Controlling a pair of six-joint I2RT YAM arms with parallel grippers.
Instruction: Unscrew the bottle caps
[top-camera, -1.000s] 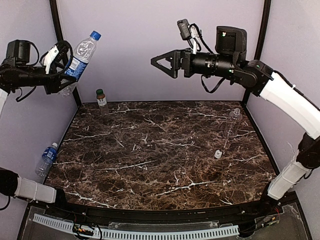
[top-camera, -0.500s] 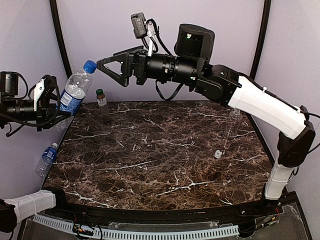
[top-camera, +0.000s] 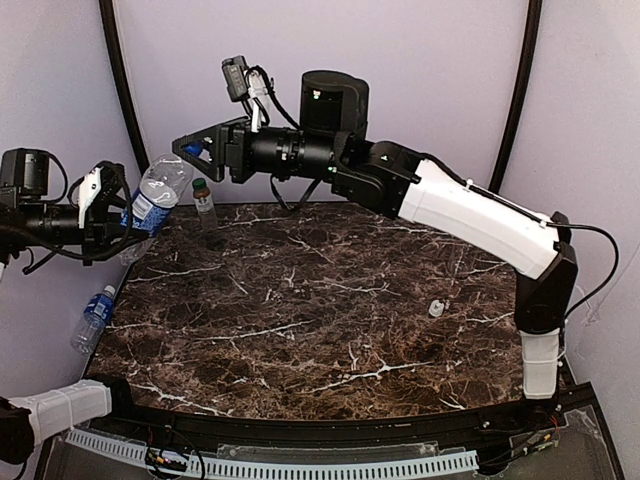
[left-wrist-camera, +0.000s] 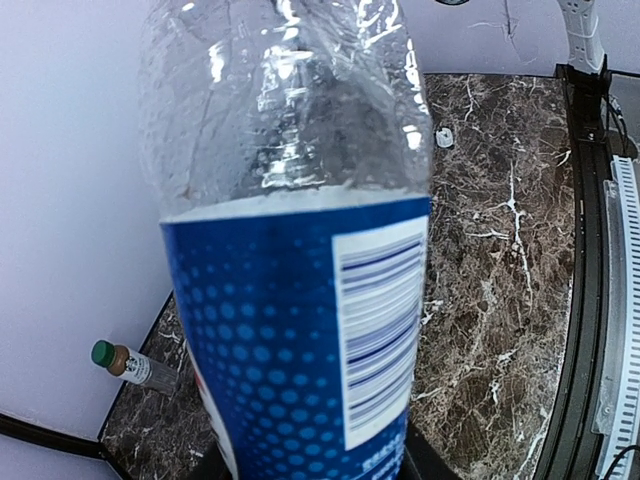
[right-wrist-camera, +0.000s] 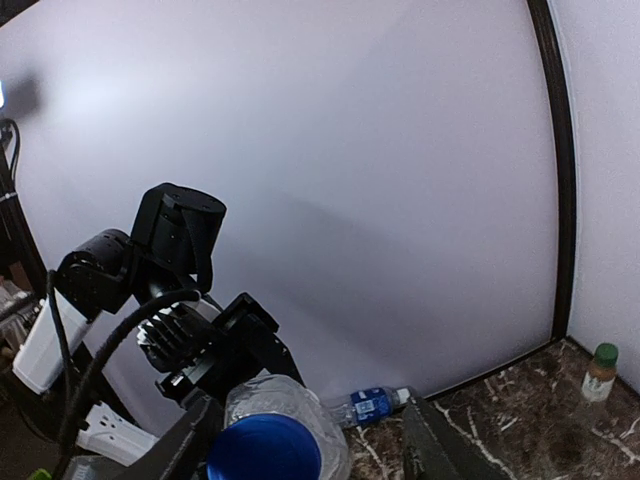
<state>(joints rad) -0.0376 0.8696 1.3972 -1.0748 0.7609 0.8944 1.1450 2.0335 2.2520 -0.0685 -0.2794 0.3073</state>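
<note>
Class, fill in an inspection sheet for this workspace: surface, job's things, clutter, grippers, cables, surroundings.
Surface: dark marbled table, white veins.
Job's things: held bottle, blue label, raised, blue cap on; second blue-label bottle lying at left edge; brown bottle upright at back, green cap on.
Clutter: loose white cap on the table.
Grippers: left gripper clamped on the held bottle; right gripper open, fingers astride its blue cap.
Cables: white cable track along near edge; black loops at right wrist.
Surroundings: pale walls, black corner posts.
</note>
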